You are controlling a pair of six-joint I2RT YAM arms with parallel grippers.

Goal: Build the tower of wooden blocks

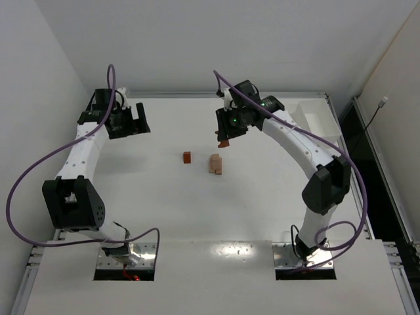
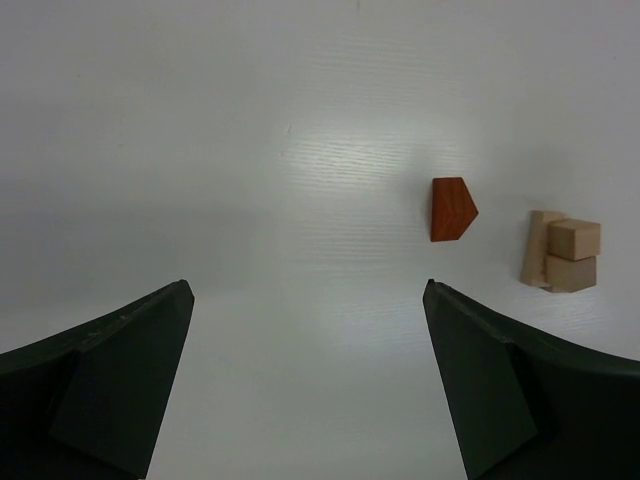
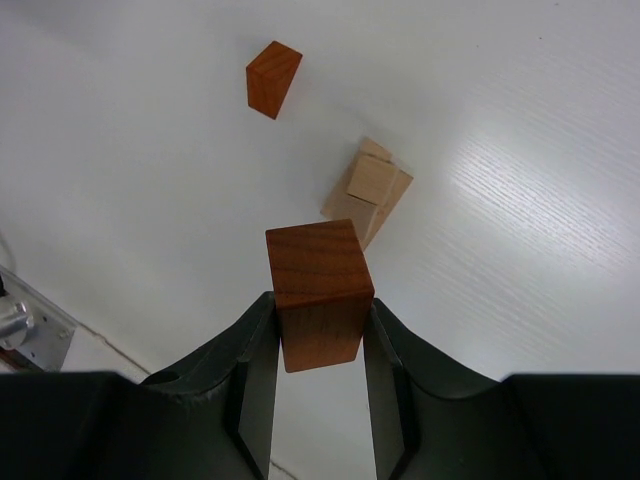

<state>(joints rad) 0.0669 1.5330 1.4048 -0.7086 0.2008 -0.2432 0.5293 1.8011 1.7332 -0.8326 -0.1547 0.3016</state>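
The build looks barely begun: pale tan blocks (image 1: 216,164) sit clustered on the bench (image 1: 164,216), a loose red-brown block (image 1: 187,157) lies at their nine o'clock, the right gripper (image 3: 318,305) clamps its fingers on a red-brown cube (image 3: 318,275) nearby, and the left gripper (image 2: 307,290) holds its fingers apart, empty.

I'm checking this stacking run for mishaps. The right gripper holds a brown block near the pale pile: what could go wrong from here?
1. The right gripper pinches the held brown block only at its upper part, so the block might twist or slip as it is set down.
2. The pale pile is small and uneven. The fingers look wider than its pieces and could knock it over on approach or release.
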